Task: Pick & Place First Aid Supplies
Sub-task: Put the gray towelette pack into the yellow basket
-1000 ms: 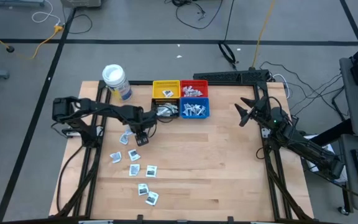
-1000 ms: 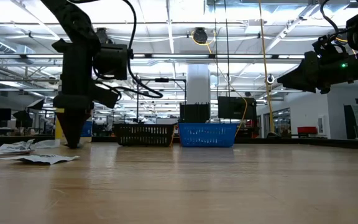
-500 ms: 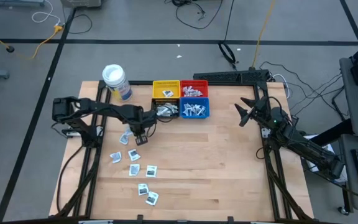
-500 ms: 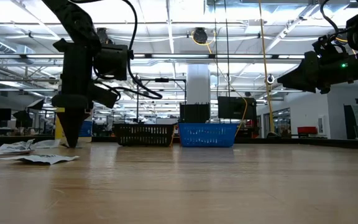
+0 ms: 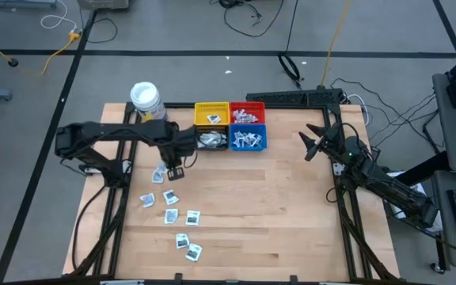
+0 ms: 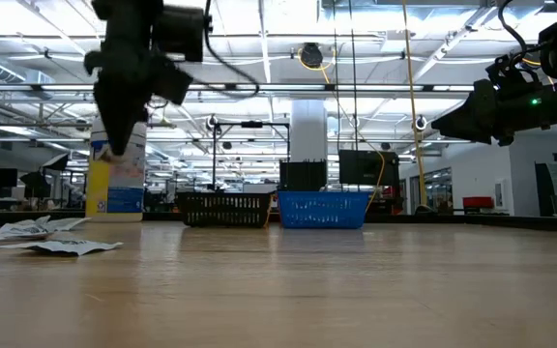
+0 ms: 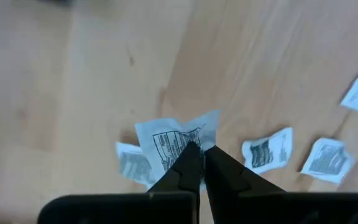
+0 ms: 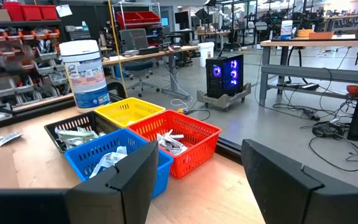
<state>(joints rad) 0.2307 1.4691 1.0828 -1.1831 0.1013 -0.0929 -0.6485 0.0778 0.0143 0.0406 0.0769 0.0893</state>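
From the high view, my left gripper [image 5: 173,169] has lifted and drawn back toward the bins since a second ago, and it now hangs over the table [image 5: 291,214] just in front of the black bin [image 5: 211,141], with a small white packet [image 5: 174,173] showing at its tip. The other packets [image 5: 170,216] lie scattered nearer the front left, and the jar [image 5: 146,100] stands behind.

In the low view the left arm [image 6: 133,58], which stood down at the tabletop half a second ago, is now raised well clear of the wood, so the jar [image 6: 114,174] behind it shows more. A few packets [image 6: 37,237] lie flat at the left.

The left wrist view settles it: my fingers [image 7: 185,168] are pressed together, pinching a crumpled white packet [image 7: 169,140] by its edge, with loose ones [image 7: 266,151] on the wood below. So I judge the pick is made and the carry to a bin comes next.

In the right wrist view the right gripper [image 8: 194,174] waits with fingers spread, facing the blue bin [image 8: 114,158], red bin [image 8: 179,134] and yellow bin [image 8: 129,111]
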